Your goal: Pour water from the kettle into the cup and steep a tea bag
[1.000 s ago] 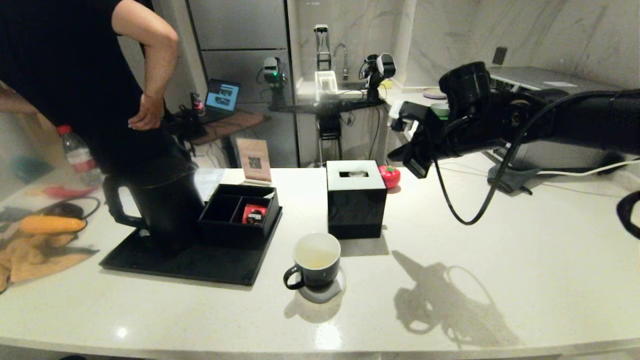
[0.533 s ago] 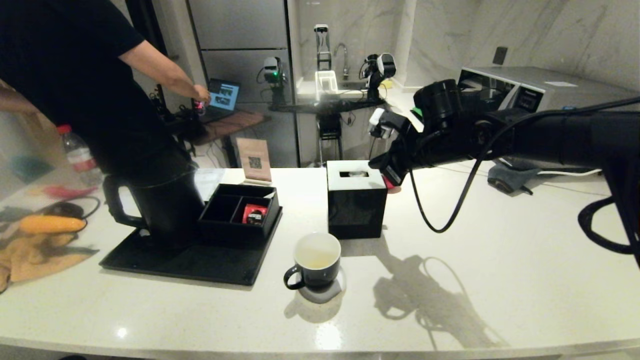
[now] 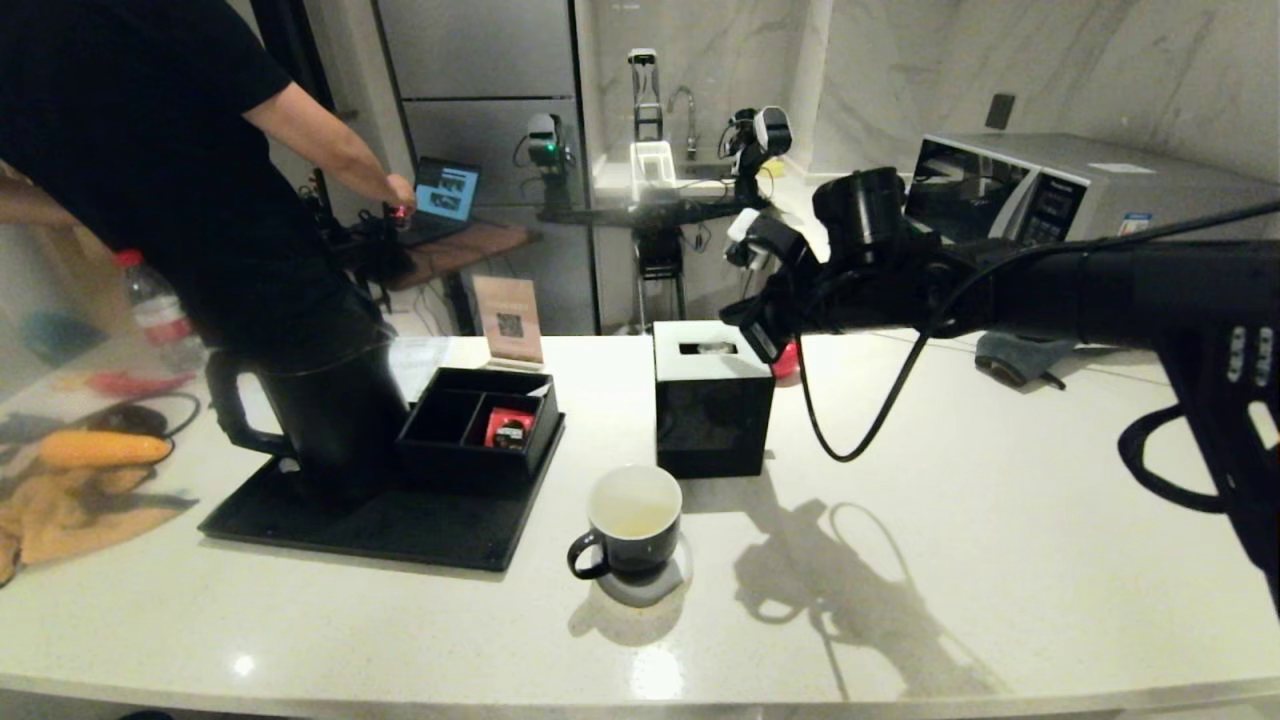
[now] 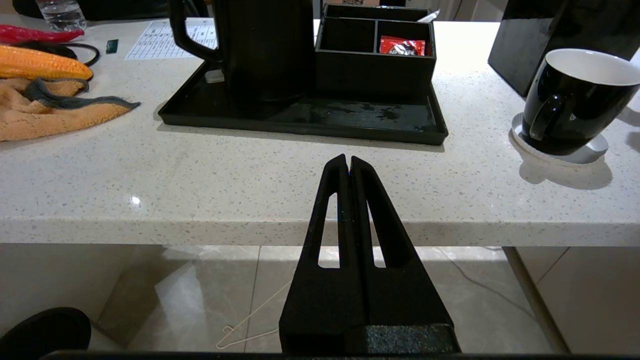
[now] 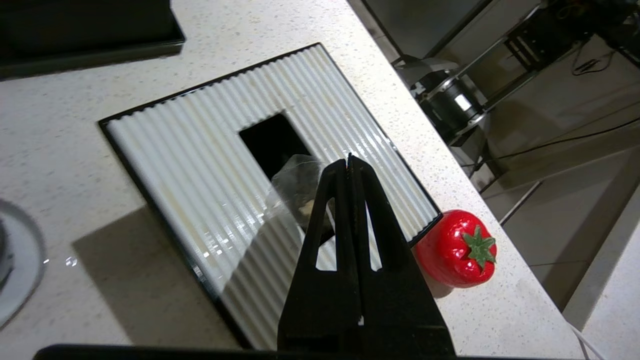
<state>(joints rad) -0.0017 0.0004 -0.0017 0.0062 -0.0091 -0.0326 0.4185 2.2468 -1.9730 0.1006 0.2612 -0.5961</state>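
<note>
The black kettle (image 3: 335, 420) stands on the black tray (image 3: 400, 530) at the left. Right of the tray, the dark cup (image 3: 635, 545) with its white inside sits on a coaster; I cannot tell whether water is in it. The translucent tea bag (image 5: 292, 180) lies in the slot of the black tissue box's white top (image 5: 200, 165). My right gripper (image 3: 745, 338) hangs shut and empty just above that top, beside the tea bag. My left gripper (image 4: 348, 162) is shut and empty, parked low in front of the counter's front edge.
A red toy tomato (image 5: 457, 250) sits behind the tissue box. A divided black box on the tray holds a red packet (image 3: 508, 428). A person (image 3: 150, 170) stands at the back left. A microwave (image 3: 1050, 180) is at the back right, an orange cloth (image 4: 45, 110) at the left.
My right arm has swung left and come down over the tissue box's top. The person's arm has reached out to the laptop behind. Kettle and cup have not moved.
</note>
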